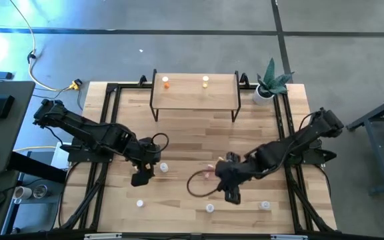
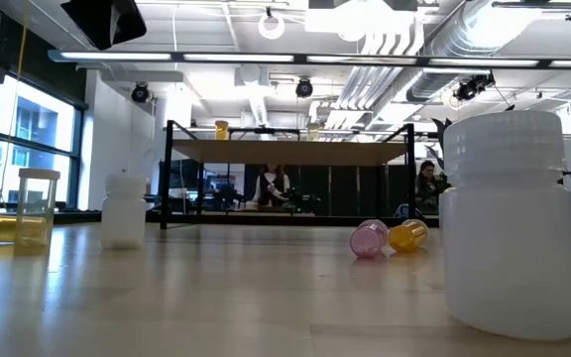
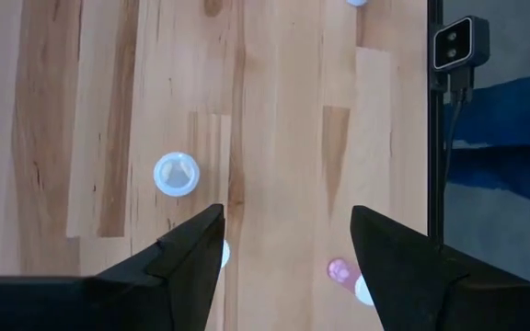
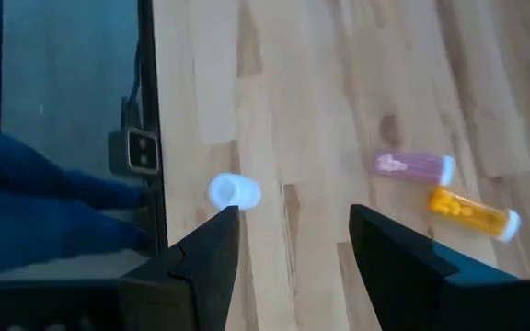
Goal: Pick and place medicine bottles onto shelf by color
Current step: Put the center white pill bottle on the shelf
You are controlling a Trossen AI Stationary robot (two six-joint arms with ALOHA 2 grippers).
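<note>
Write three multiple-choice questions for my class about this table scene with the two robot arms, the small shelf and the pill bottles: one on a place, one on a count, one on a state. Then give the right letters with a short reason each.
1. Where does the shelf stand on the table?
A. At the far edge, beside the potted plant
B. Between the two grippers
C. At the near edge

2. How many bottles stand on the shelf?
A. None
B. Two
C. Five

3. How do the pink bottle and the orange bottle in the right wrist view lie?
A. Upright, stacked
B. On their sides on the tabletop
C. Held in a gripper

Answers:
1 A, the high view shows it at the far edge, left of the plant.
2 B, one orange bottle on the shelf and one paler bottle show there.
3 B, both lie flat near each other, and the right gripper is open and empty.
</note>
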